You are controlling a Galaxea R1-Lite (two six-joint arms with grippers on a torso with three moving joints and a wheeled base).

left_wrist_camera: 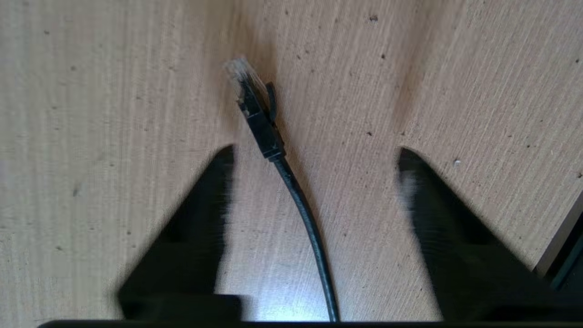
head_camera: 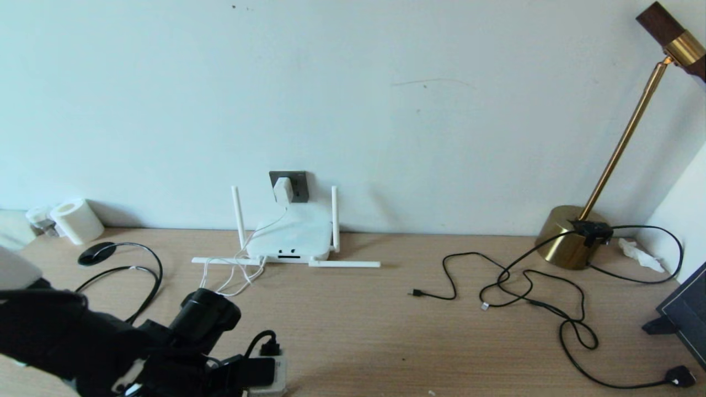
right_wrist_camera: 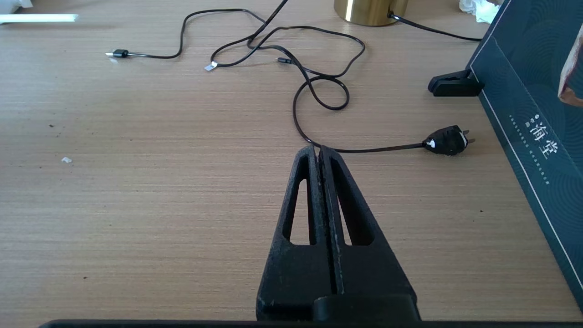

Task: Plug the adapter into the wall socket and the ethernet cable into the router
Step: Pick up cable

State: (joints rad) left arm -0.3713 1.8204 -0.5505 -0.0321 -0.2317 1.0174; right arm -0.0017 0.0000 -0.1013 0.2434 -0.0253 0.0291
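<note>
Slippage is my main worry: the ethernet cable (left_wrist_camera: 300, 200) lies flat on the desk (left_wrist_camera: 91, 136) between the spread fingers of my left gripper (left_wrist_camera: 314, 157), jaws wide open and holding nothing. Its connector (left_wrist_camera: 257, 109) points away from the wrist, the latch tab up on one side. If I close on the round cord behind the plug instead of on the plug body, I judge it could roll or twist, and the connector would meet the router (head_camera: 289, 234) port crooked. A grip too far back would also leave the tip free to droop.

Half the job looks done: the adapter (head_camera: 283, 191) sits in the wall socket (head_camera: 295, 184), its white cord trailing down over the router against the wall.

My right gripper (right_wrist_camera: 319, 152) hovers over the desk with jaws pressed together, empty, just in front of a thin black lamp cord (right_wrist_camera: 364, 149) that is not my target.

From the head camera, the left arm (head_camera: 110, 342) hides the connector entirely; only the left wrist camera shows it. That wrist view, in turn, shows nothing of the router, so I cannot judge the travel from there. The right wrist camera alone shows the black two-pin plug (right_wrist_camera: 446, 140) up close.
</note>
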